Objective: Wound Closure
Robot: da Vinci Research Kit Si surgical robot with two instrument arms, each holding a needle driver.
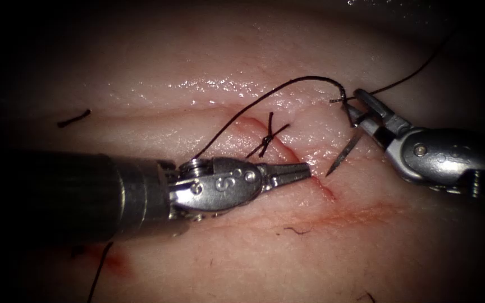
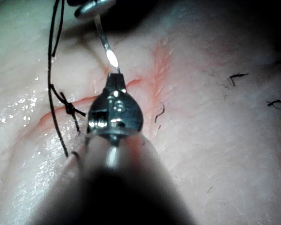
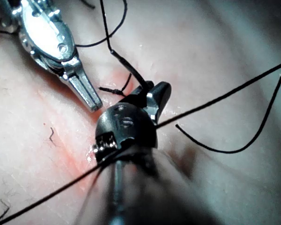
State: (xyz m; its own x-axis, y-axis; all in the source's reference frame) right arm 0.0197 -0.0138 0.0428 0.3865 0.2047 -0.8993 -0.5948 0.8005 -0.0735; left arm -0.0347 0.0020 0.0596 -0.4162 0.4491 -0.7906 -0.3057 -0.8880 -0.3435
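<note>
The right tool [image 1: 366,120], at three o'clock, grips the needle [image 1: 344,150] near its swaged end, clear of the tissue [image 1: 197,62]; the left tool [image 1: 298,173], fingers clenched, holds nothing; the thread [image 1: 287,85] could snag the knot [image 1: 267,137].

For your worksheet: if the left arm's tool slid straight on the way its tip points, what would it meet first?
Most likely the needle's tip, held by the right tool just ahead of the left tool's closed tip; depth is unclear, so it might pass underneath.

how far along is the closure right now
Done: one knotted stitch sits across the cut. In hand: the right tool holds the needle near its thread end, tip free above the tissue. The left tool holds nothing. Left: the cut beyond the stitch remains unstitched.
</note>
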